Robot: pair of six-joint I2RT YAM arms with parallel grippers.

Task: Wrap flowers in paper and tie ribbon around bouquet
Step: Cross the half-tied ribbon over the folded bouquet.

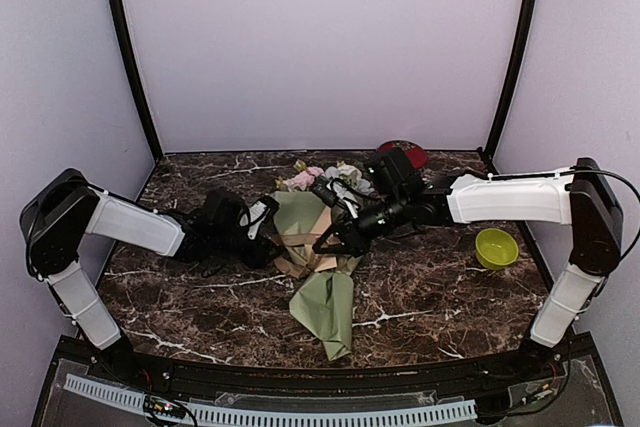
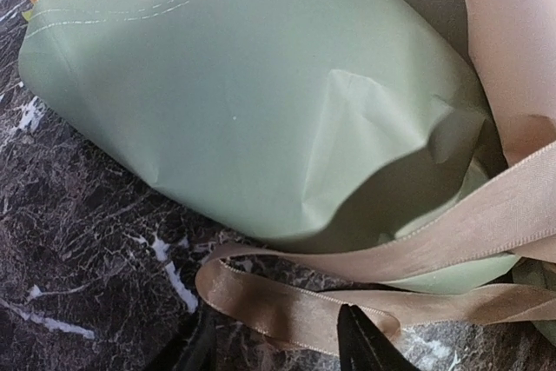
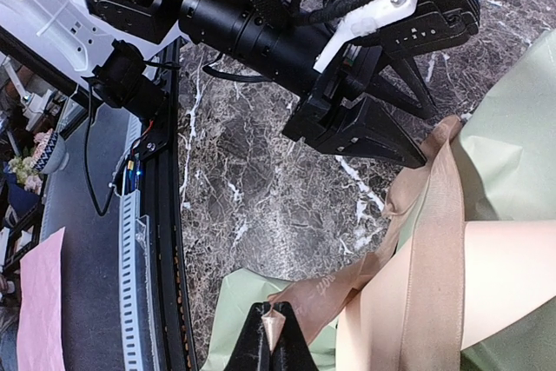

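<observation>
Tan ribbon [image 2: 287,310] loops beneath the sage-green bouquet [image 1: 325,302], which lies mid-frame in the top view, blooms toward the upper edge and narrow tip toward the lower. We find the left pincer [image 2: 278,349] partly open, its fingers standing either side of the ribbon loop and not clamped on it. We find the right pincer [image 3: 273,336] closed tight, a ribbon end nipped between its tips. Bare marble table [image 1: 440,297] lies lower left and lower right of the bouquet. A yellow-green bowl [image 1: 496,247] sits near the right edge.
</observation>
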